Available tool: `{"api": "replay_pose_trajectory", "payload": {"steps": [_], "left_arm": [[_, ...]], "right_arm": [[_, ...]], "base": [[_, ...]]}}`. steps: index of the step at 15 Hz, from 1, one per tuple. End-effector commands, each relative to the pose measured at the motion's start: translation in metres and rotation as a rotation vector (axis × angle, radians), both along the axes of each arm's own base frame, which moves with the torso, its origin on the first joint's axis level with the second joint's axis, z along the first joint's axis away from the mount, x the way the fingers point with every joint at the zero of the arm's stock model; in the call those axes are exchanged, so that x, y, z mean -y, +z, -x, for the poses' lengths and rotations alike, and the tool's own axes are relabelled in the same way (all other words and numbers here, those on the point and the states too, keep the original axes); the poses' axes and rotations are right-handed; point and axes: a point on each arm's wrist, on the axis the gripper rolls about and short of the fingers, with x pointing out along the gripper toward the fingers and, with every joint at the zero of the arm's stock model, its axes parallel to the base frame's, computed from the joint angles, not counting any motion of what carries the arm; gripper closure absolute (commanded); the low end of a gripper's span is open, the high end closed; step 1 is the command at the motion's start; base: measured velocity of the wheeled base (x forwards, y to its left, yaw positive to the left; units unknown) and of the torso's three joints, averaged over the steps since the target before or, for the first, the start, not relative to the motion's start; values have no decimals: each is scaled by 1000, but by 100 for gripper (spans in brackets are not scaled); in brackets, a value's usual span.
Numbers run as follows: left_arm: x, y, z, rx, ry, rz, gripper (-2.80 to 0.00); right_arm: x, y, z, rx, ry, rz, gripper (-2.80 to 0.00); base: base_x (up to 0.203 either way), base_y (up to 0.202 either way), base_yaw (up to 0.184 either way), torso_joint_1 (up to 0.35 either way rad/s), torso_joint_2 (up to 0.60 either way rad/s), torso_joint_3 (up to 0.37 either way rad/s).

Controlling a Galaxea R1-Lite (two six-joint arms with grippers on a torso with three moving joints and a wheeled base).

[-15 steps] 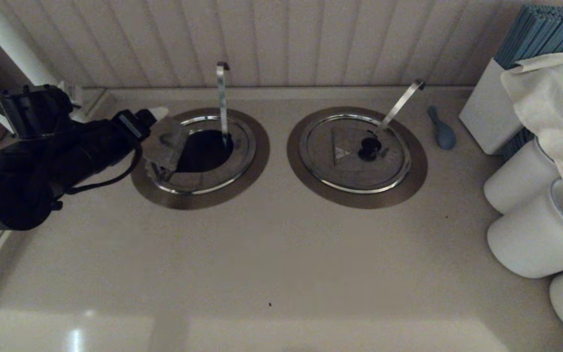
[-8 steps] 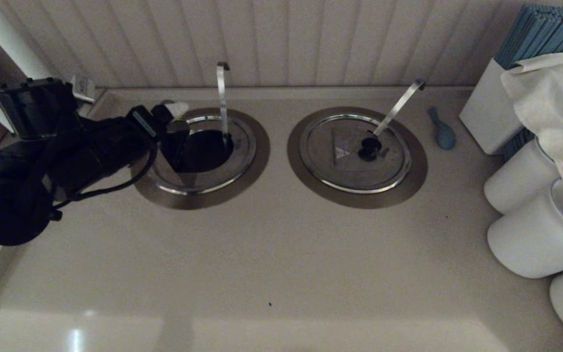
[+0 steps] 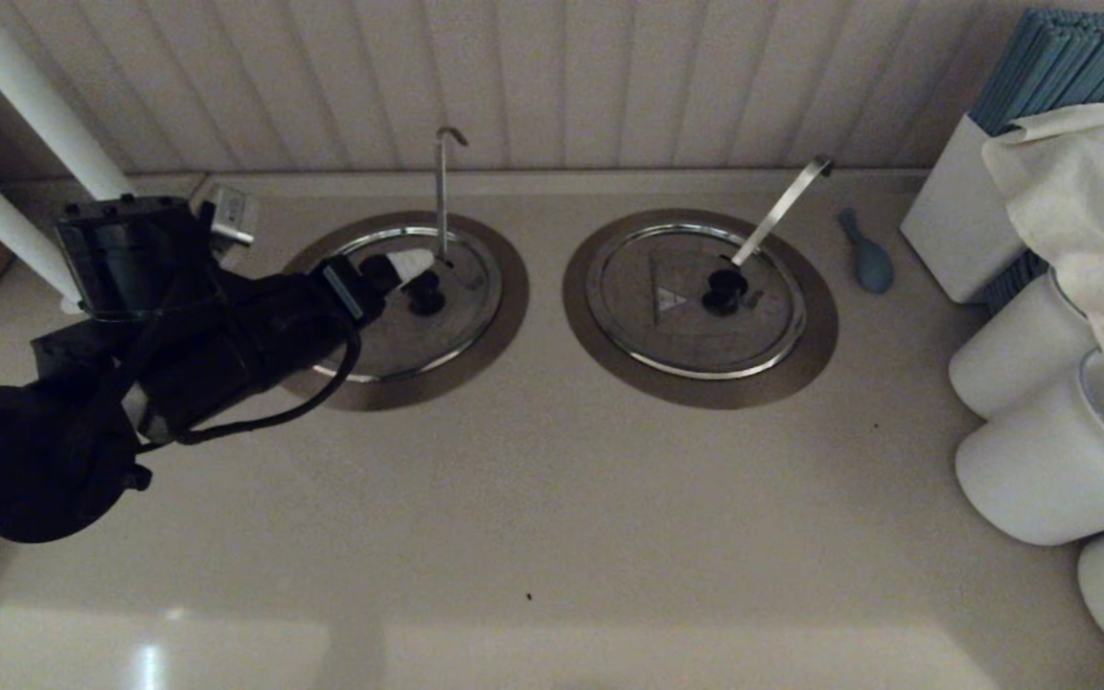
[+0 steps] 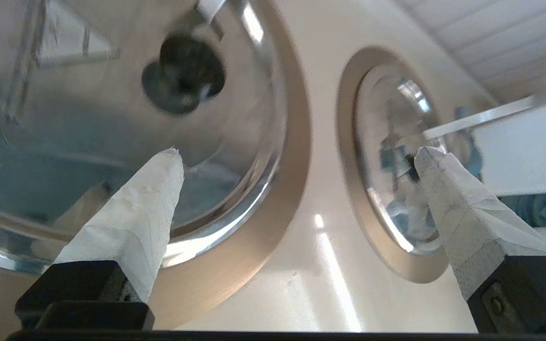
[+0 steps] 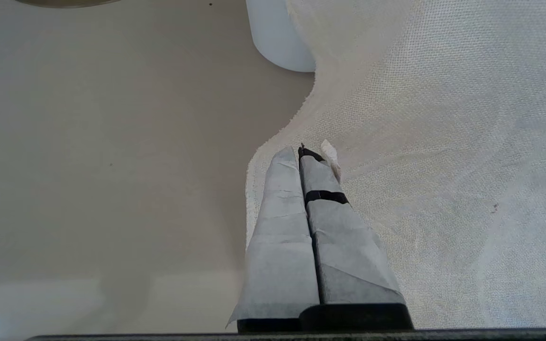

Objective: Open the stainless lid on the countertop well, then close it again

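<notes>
The stainless lid (image 3: 461, 321) lies flat on the countertop well (image 3: 506, 316), covering it. Its black knob (image 3: 425, 292) is free, and the thin hooked ladle handle (image 3: 441, 192) stands up through it at the back. My left gripper (image 3: 401, 273) hovers over the lid's left part, just beside the knob, open and holding nothing. In the left wrist view the knob (image 4: 183, 76) and the pale triangle mark (image 4: 71, 40) sit beyond the spread fingertips (image 4: 166, 166), with the collar ring (image 4: 263, 222) below. My right gripper (image 5: 308, 154) is shut and empty above a white cloth; the head view does not show it.
The twin lid (image 3: 677, 326) with an orange-tinted triangle and wide strip handle (image 3: 782, 206) covers the right well. A blue spoon (image 3: 866, 254) lies beyond it. A white box (image 3: 954, 220), white jars (image 3: 1050, 460) and a draped cloth (image 3: 1089, 192) crowd the right edge.
The left gripper was open beside the lid, which stood tilted up over the open well; the lid now lies flat, closing the well. The gripper has moved right, toward the knob.
</notes>
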Motion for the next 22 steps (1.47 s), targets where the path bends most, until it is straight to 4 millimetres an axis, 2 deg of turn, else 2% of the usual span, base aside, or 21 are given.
{"api": "replay_pose_trajectory", "payload": {"steps": [1, 4, 7, 9, 10, 12, 14, 18, 20, 22], "left_arm": [[-2, 13, 9, 46, -2, 10, -280], [-4, 20, 15, 87, -4, -26, -280], [-4, 16, 15, 105, -5, -100, -280], [-7, 11, 23, 120, -5, -186, -280], [-9, 6, 30, 132, -7, -252, 0], [-18, 7, 58, 189, -9, -340, 0], [-30, 15, 96, 246, -20, -382, 0], [-63, 23, 191, 263, 13, -586, 0], [-80, 26, 232, 202, 179, -605, 0], [-95, 25, 273, 230, 337, -564, 0]], "right_arm": [[0, 0, 0, -1, 0, 0, 0], [0, 0, 0, -1, 0, 0, 0], [0, 0, 0, -1, 0, 0, 0], [0, 0, 0, -1, 0, 0, 0], [0, 0, 0, -1, 0, 0, 0], [0, 0, 0, 0, 0, 0, 0], [0, 0, 0, -1, 0, 0, 0], [0, 0, 0, -1, 0, 0, 0], [0, 0, 0, -1, 0, 0, 0], [0, 0, 0, -1, 0, 0, 0]], "base": [[0, 0, 0, 0, 0, 0], [0, 0, 0, 0, 0, 0], [0, 0, 0, 0, 0, 0], [0, 0, 0, 0, 0, 0], [0, 0, 0, 0, 0, 0], [0, 0, 0, 0, 0, 0], [0, 0, 0, 0, 0, 0], [0, 0, 0, 0, 0, 0], [0, 0, 0, 0, 0, 0], [0, 0, 0, 0, 0, 0]]}}
